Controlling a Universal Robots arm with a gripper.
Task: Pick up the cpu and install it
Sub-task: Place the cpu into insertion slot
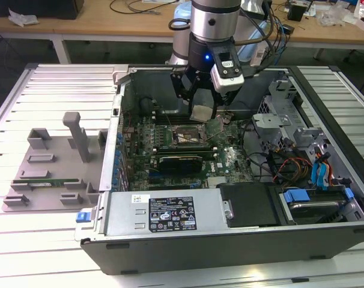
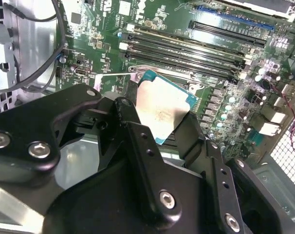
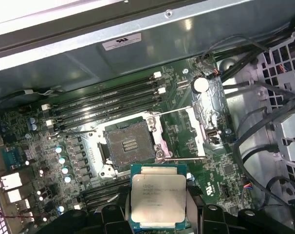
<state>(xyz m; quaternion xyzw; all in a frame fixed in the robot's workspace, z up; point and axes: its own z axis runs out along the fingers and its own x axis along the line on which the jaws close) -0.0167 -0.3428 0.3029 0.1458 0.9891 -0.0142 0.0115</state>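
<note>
My gripper [image 1: 203, 112] is shut on the cpu [image 1: 202, 113], a flat square chip with a silver-grey top. It hangs tilted inside the open computer case, a little above the motherboard. The empty cpu socket [image 1: 186, 137], its metal frame swung open, lies just below and towards the exterior view's left of the chip. In the first wrist view the cpu [image 3: 157, 197] sits between the black fingers [image 3: 200, 214], close beside the open socket [image 3: 128, 142]. The second wrist view looks past the black fingers [image 2: 133, 127] at the cpu [image 2: 163, 108] clamped by its edges.
The case walls [image 1: 118, 120] ring the motherboard. A memory module lies in front of the socket, memory slots [image 3: 108, 100] behind it. Drive cages and cables [image 1: 302, 159] crowd the exterior view's right. A grey tray [image 1: 50, 165] sits outside at the left.
</note>
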